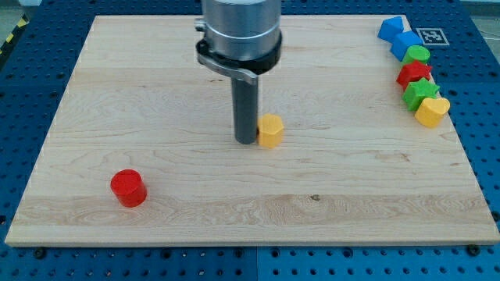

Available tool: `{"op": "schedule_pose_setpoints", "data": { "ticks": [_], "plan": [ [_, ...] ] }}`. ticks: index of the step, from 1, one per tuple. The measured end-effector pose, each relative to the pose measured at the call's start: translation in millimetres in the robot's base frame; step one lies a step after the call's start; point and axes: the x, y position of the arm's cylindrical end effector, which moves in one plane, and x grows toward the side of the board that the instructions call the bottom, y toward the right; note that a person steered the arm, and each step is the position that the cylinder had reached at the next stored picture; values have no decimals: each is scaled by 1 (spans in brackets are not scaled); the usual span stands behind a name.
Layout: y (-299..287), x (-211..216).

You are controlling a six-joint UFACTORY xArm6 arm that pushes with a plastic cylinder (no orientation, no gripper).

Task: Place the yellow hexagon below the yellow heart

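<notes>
**A:** Where do we stand in this view, and why is my tip (247, 141) set where it is?

**B:** Our rod comes down near the board's middle, and its lower end rests on the wood against the view's left side of the yellow hexagon (270, 130). We judge that this side was chosen because the goal lies to the view's right: a push from the left sends the block that way.

**A:** And the goal itself?

**B:** The yellow heart (431, 112) sits at the view's right edge of the wooden board (156, 78), the lowest in a column of blocks. Above it come a green star (420, 92), a red block (412, 74), a green block (418, 55) and two blue blocks (398, 33). The hexagon is well apart from the heart, so most of the travel remains.

**A:** Do we hold anything?

**B:** No. We carry no gripper; the rod only presses sideways, and nothing is clamped.

**A:** What else lies on the board?

**B:** A red cylinder (128, 188) at the lower left, well clear of our path. We judge the free wood under the heart suits the final placement.
</notes>
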Motion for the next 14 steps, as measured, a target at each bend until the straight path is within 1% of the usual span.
{"op": "schedule_pose_setpoints", "data": {
  "ticks": [2,4,6,7,9,11,13,14],
  "plan": [
    [19,-8],
    [51,-13],
    [71,-33],
    [95,-33],
    [102,-33],
    [137,-23],
    [115,-20],
    [115,3]
  ]
}}
